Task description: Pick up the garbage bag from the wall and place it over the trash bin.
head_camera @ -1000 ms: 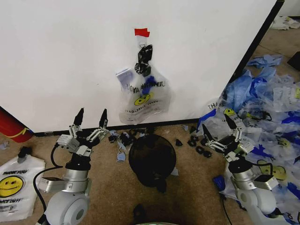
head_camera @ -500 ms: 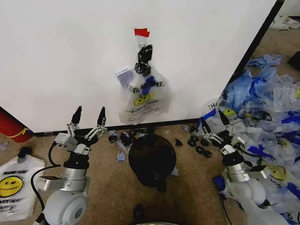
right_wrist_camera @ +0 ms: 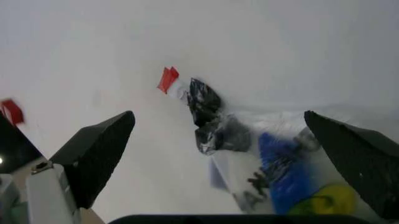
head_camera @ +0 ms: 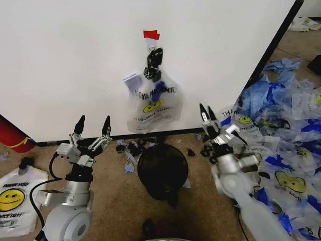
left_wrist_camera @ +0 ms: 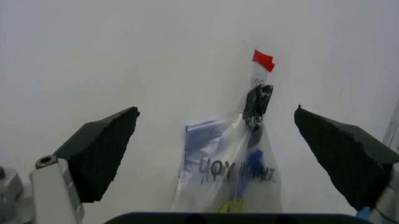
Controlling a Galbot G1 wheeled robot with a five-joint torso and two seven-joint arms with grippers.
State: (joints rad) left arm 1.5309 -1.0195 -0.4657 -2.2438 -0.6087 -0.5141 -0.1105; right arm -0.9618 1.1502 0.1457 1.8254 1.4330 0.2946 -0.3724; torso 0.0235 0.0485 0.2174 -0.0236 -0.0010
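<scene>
Hanging crumpled from red tape (head_camera: 151, 34), the garbage bag (head_camera: 152, 104) faces 2 open, empty hands.

Bare white wall (head_camera: 75, 60) surrounds the garbage bag (head_camera: 153, 103) at frame centre, open on both flanks; beneath it the trash bin (head_camera: 163, 170) and black scraps (head_camera: 131, 147) crowd the floor, heaped bags (head_camera: 286, 120) block the right

The garbage bag (head_camera: 152, 103) is thin, glossy, crinkled see-through plastic; the trash bin (head_camera: 163, 171) is matt black wire mesh; the wall (head_camera: 75, 60) is smooth and white.
</scene>
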